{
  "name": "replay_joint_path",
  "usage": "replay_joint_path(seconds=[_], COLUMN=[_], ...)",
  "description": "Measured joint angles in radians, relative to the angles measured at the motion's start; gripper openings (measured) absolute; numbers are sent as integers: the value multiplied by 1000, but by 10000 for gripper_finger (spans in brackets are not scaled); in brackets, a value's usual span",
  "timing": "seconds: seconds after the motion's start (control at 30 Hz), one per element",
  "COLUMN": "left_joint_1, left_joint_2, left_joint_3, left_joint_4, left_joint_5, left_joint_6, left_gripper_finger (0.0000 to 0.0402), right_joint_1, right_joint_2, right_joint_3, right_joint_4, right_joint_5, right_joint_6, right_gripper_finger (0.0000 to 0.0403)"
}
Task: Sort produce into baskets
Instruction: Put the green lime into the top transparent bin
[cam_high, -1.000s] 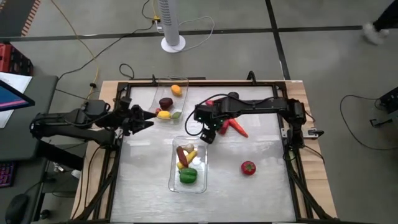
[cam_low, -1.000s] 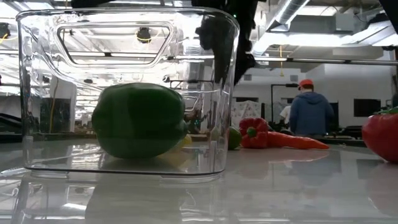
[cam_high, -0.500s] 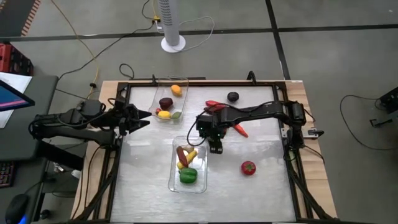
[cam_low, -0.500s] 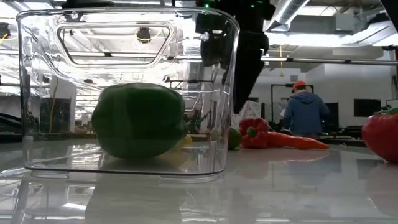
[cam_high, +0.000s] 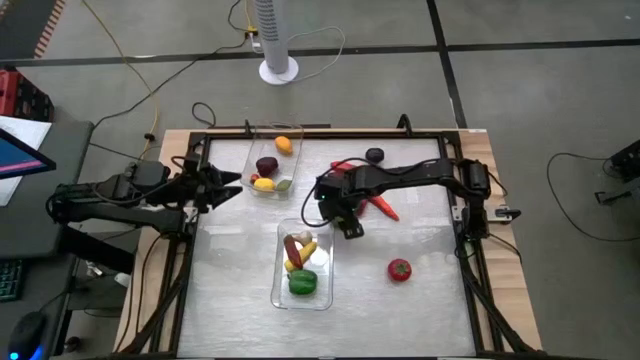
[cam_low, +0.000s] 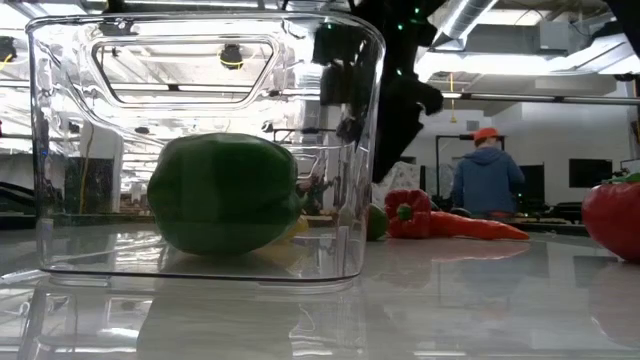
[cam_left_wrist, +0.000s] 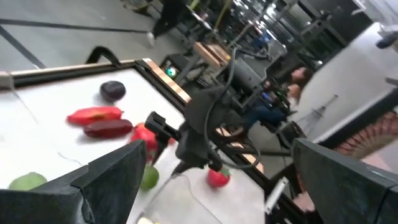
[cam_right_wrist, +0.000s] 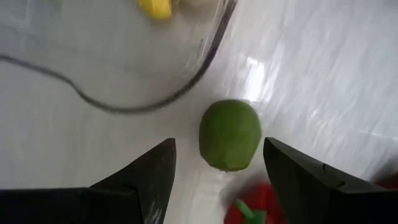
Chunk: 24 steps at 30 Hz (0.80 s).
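Dark fingers of the right gripper (cam_right_wrist: 214, 171) stand spread apart, and a green lime (cam_right_wrist: 229, 134) lies on the white table (cam_high: 420, 300) just ahead of the gap between them, untouched by either finger. Seen from above, this gripper (cam_high: 347, 222) hangs over the middle of the table, just off the far right corner of the near basket (cam_high: 325, 296). A red pepper (cam_right_wrist: 258, 208) edges in beside the lime, and the clear curved wall of that basket (cam_right_wrist: 186, 84) runs close by on the lime's other side, with something yellow inside it.

Within the near basket lie a green pepper (cam_high: 302, 282), a yellow piece (cam_high: 305, 250) and a dark red piece (cam_high: 291, 247). From table height the green pepper (cam_low: 225, 192) fills much of the clear tray, and the red pepper (cam_low: 407, 214) and an orange carrot (cam_low: 480, 229) lie on the table behind it. A tomato (cam_high: 399, 269) sits well apart toward the near right, and a dark plum (cam_high: 374, 155) rests near the far edge.

Over at the left edge the left gripper (cam_high: 232, 188) hovers beside the far basket (cam_high: 252, 140), its fingers (cam_left_wrist: 106, 180) set wide apart with nothing between them. That basket holds a plum (cam_high: 266, 165), a lemon (cam_high: 284, 145) and other small pieces.

A person in a blue top (cam_low: 486, 180) stands in the room beyond.
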Motion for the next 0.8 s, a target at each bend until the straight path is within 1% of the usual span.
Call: replay_joint_path(seconds=[0.13, 0.23, 0.4, 0.5, 0.8], left_joint_1=[0, 0, 0, 0, 0], left_joint_2=[0, 0, 0, 0, 0], left_joint_3=[0, 0, 0, 0, 0], left_joint_4=[0, 0, 2, 3, 6], left_joint_5=[-43, -82, -148, -173, -211], left_joint_6=[-1, -2, -15, -25, -39], left_gripper_finger=[387, 387, 387, 387, 387], right_joint_1=[-11, -11, -22, -26, -28], right_joint_2=[2, 2, 2, 2, 2], right_joint_3=[-34, -63, -115, -149, -192], right_joint_4=[12, 57, 156, 186, 267], right_joint_5=[-35, -30, -33, -32, -55], right_joint_6=[-76, -112, -117, -129, -132], right_gripper_finger=[270, 270, 270, 270, 270])
